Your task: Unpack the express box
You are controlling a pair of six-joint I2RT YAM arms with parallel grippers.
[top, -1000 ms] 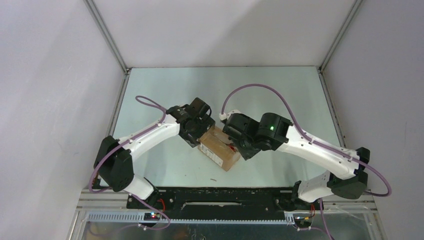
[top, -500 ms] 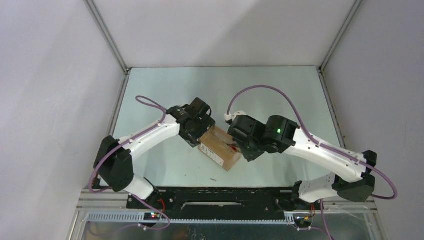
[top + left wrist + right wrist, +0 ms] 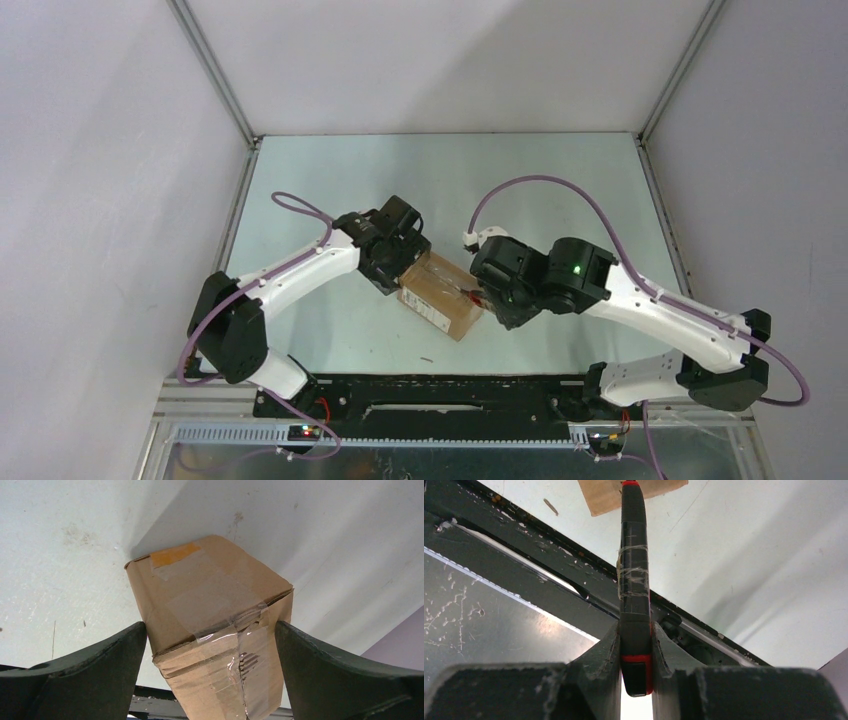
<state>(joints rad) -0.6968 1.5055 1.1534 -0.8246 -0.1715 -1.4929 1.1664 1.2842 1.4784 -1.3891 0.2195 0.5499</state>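
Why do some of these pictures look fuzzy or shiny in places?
Left wrist view: tape on the express box glints, the close fingers are soft; right wrist view: the utility knife is crisp, the fingers gripping it blurred; top external view: even light, faint shadows.

Upper half of table (image 3: 450, 170) open in top view. Centre blocked: express box (image 3: 440, 297), left gripper (image 3: 397, 268) open around its upper-left end, right gripper (image 3: 487, 298) gripping utility knife (image 3: 634, 580) at right.
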